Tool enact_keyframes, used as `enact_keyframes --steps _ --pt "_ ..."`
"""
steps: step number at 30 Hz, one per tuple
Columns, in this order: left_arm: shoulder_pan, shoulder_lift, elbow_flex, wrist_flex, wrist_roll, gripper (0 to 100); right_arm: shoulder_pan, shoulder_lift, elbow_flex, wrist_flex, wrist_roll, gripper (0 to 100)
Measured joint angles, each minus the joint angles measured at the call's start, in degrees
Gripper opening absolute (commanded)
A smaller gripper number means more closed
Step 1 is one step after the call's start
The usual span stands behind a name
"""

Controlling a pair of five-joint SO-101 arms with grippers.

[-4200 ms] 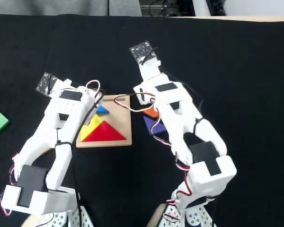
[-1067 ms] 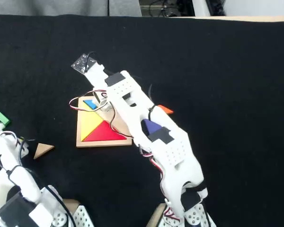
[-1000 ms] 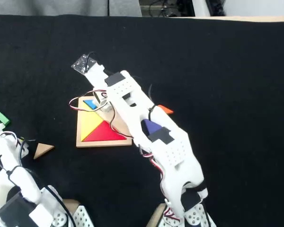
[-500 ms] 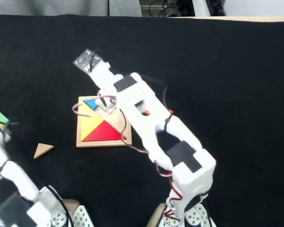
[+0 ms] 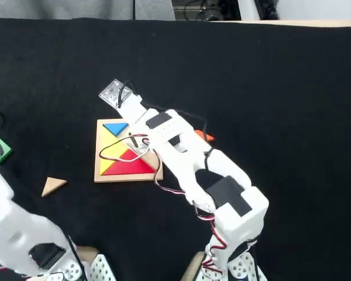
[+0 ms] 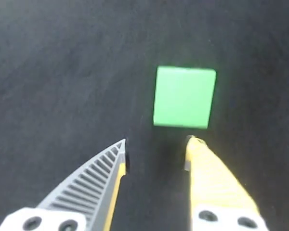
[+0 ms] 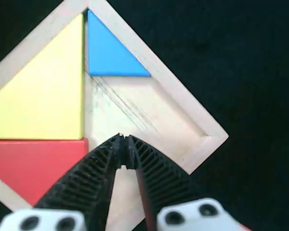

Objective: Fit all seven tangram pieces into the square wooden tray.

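Square wooden tray [image 5: 97, 153], pale wood with a raised rim, lying flat on the black table covering [image 5: 281, 88], left of the table's middle; holds three pieces: blue triangular piece [image 7: 111, 53], small, in one corner against the rim; yellow triangular piece [image 7: 43, 91], large, touching the blue one along one side; red triangular piece [image 7: 33, 166], large, touching the yellow one; the remaining floor is bare, scratched wood. Right gripper [image 7: 124, 144], black ribbed fingers pressed together on nothing, tips over the bare floor just beside the yellow and red pieces. Right arm [image 5: 187, 164], white, lying across the tray's right part in the high view and hiding that side. Orange piece [image 5: 203, 136], on the covering right of the tray, partly covered by that arm. Pale wooden triangular piece [image 5: 52, 186], loose on the covering, left of the tray and apart from it. Green square piece [image 6: 185, 97], flat at the table's far left edge, well apart from the tray. Left gripper [image 6: 156, 149], one grey and one yellow finger, spread apart, tips just short of the green square and not touching it
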Motion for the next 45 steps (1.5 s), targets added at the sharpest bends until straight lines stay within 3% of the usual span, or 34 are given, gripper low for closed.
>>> enact_keyframes --steps 9,20,27,32,38,45 --pt "1.1 11.3 -12.5 0.0 0.5 31 0.0 0.0 0.0 0.0 0.0 1.1" --pt "2.3 19.9 -17.8 0.0 0.9 31 0.0 0.0 0.0 0.0 0.0 1.1" --pt "2.3 20.0 -18.1 0.0 0.9 16 0.0 0.0 0.0 0.0 0.0 1.1" --pt "2.5 20.0 -18.2 0.0 0.9 13 0.0 0.0 0.0 0.0 0.0 1.1" --pt "2.5 20.3 -20.4 8.1 1.0 13 0.0 -0.5 0.0 0.0 0.0 1.1" --pt "9.1 13.5 -28.4 28.7 1.1 13 5.5 -6.0 0.2 0.0 -0.3 1.1"
